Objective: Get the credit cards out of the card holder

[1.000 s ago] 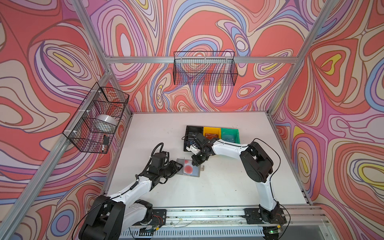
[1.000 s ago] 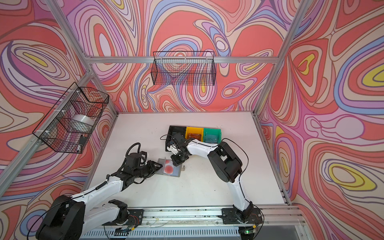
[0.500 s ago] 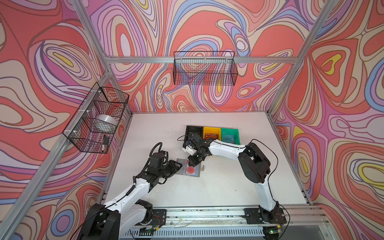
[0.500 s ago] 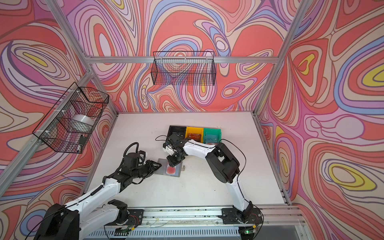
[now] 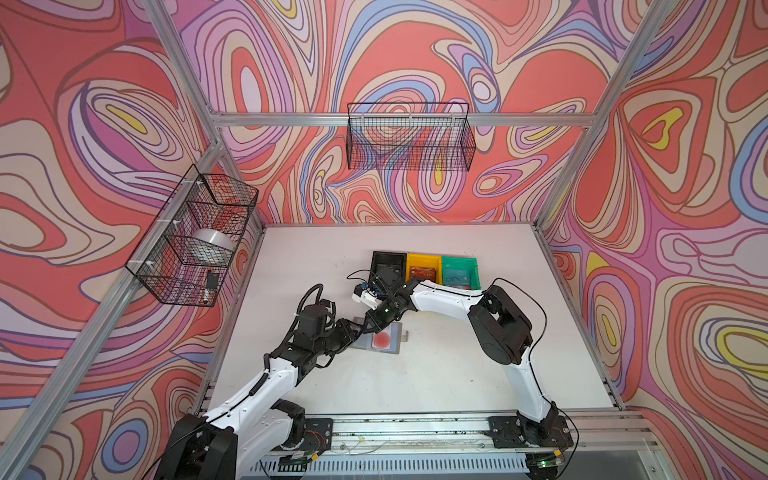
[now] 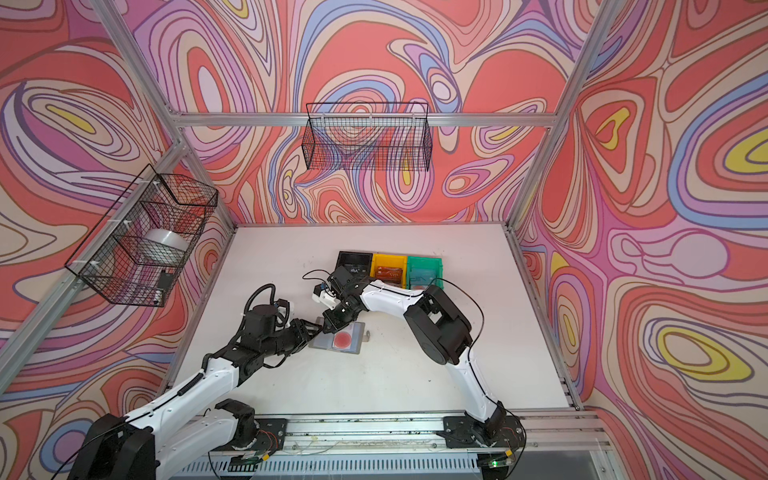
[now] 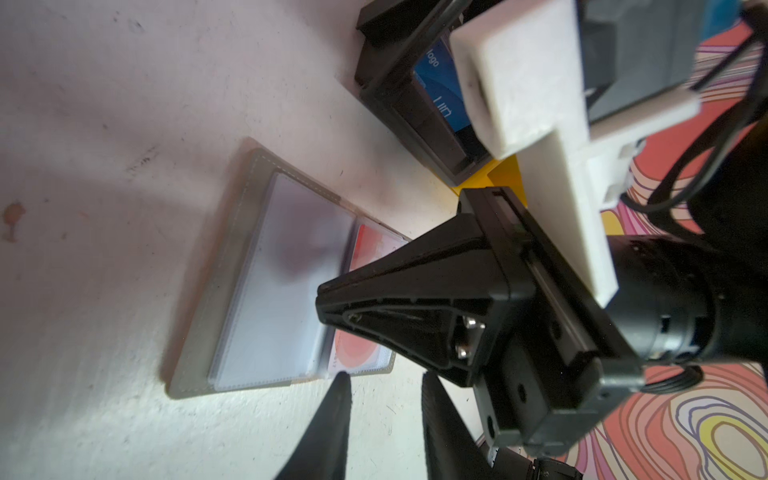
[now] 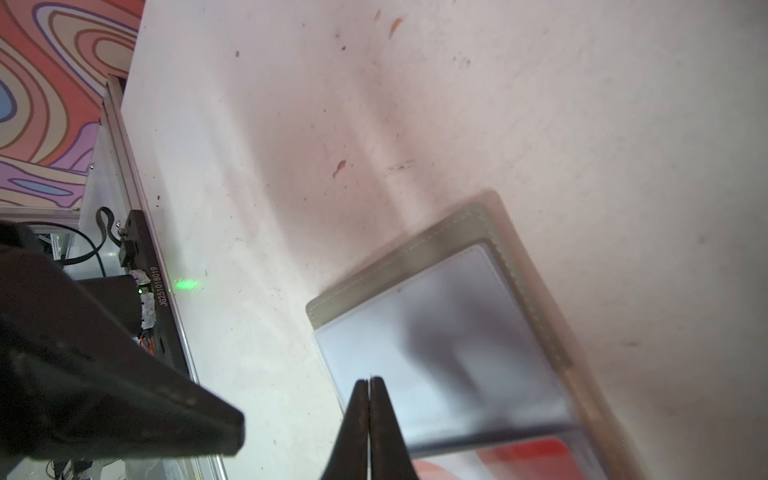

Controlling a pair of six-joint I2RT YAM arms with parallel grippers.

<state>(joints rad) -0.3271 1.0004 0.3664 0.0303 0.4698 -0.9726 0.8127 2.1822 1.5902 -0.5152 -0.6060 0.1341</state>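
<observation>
The grey card holder (image 5: 395, 332) (image 6: 357, 332) lies open and flat on the white table, a snap tab on its right edge. One credit card, pale with a red circle (image 5: 381, 340) (image 7: 358, 352) (image 8: 540, 453), sits in a clear sleeve. My right gripper (image 5: 371, 329) (image 8: 369, 380) is shut, its tips low over the clear sleeve (image 8: 436, 332) near the holder's left edge; nothing visible is in it. My left gripper (image 5: 360, 332) (image 7: 384, 378) stands open just off that left edge, nothing between its fingers. The two grippers nearly touch.
Black (image 5: 388, 262), yellow (image 5: 424, 266) and green (image 5: 459, 266) bins stand in a row behind the holder. A blue card (image 7: 436, 83) lies in the black bin, a dark red card (image 5: 423, 274) in the yellow one. Wire baskets (image 5: 409, 137) hang on the walls.
My right gripper has slid left across the holder, from its right part to its left edge, close to the left gripper. The left arm has hardly moved.
</observation>
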